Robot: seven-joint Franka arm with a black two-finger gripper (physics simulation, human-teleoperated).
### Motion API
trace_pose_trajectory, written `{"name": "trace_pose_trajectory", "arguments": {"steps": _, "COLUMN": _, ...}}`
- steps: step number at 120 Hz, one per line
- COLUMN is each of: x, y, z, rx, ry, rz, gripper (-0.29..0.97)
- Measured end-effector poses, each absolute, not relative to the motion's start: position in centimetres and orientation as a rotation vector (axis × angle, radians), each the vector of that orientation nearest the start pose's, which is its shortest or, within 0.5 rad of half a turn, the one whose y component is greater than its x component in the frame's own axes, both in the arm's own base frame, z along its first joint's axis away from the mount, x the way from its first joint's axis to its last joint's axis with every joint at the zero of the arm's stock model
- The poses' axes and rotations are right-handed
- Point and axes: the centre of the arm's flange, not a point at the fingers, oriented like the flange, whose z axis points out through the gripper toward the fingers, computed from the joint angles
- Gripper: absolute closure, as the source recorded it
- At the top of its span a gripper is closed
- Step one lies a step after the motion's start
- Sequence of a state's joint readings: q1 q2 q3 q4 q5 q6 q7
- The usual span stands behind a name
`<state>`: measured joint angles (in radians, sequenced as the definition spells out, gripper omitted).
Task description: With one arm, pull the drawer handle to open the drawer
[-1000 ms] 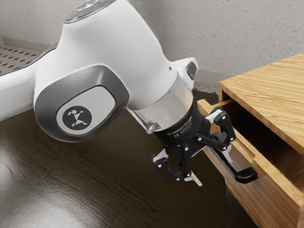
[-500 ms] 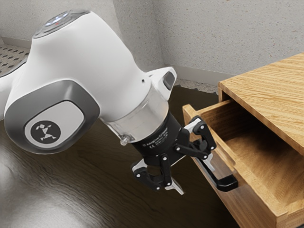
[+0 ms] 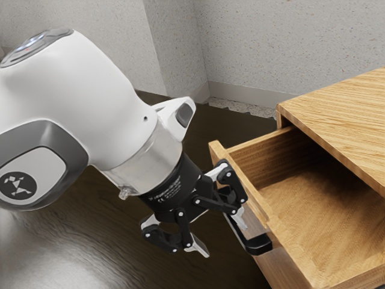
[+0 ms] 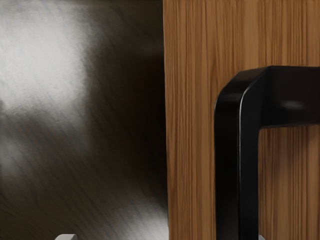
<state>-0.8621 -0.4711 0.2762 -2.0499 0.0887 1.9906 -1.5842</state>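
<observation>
A wooden drawer (image 3: pixel 313 217) stands pulled well out of its cabinet (image 3: pixel 343 114), and its inside is bare. A black bar handle (image 3: pixel 255 242) is fixed on the drawer front. My gripper (image 3: pixel 221 238) is open, with its fingers spread wide. One finger (image 3: pixel 239 220) is hooked against the handle and the other hangs free over the table. In the wrist view the handle (image 4: pixel 240 150) stands off the drawer front (image 4: pixel 195 125), close under my hand.
The dark glossy table (image 3: pixel 90 253) stretches toward the exterior view's left, behind my hand. A grey wall (image 3: pixel 271 42) with a baseboard runs along the back. The cabinet top overhangs the drawer's rear part.
My hand has moved toward the exterior view's left and lower, drawing the handle with it. The drawer has slid far out of the cabinet, and its inside shows.
</observation>
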Motion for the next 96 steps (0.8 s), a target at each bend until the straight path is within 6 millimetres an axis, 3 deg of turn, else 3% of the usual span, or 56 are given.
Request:
{"name": "trace_pose_trajectory", "arguments": {"steps": 57, "x": 36.4, "y": -19.1, "z": 65.0, "rx": -3.086, "ry": -1.643, "rz": -0.283, "gripper": 0.28}}
{"name": "trace_pose_trajectory", "arguments": {"steps": 96, "x": 34.0, "y": -15.8, "z": 64.9, "rx": -3.087, "ry": -1.690, "rz": -0.285, "gripper": 0.28}}
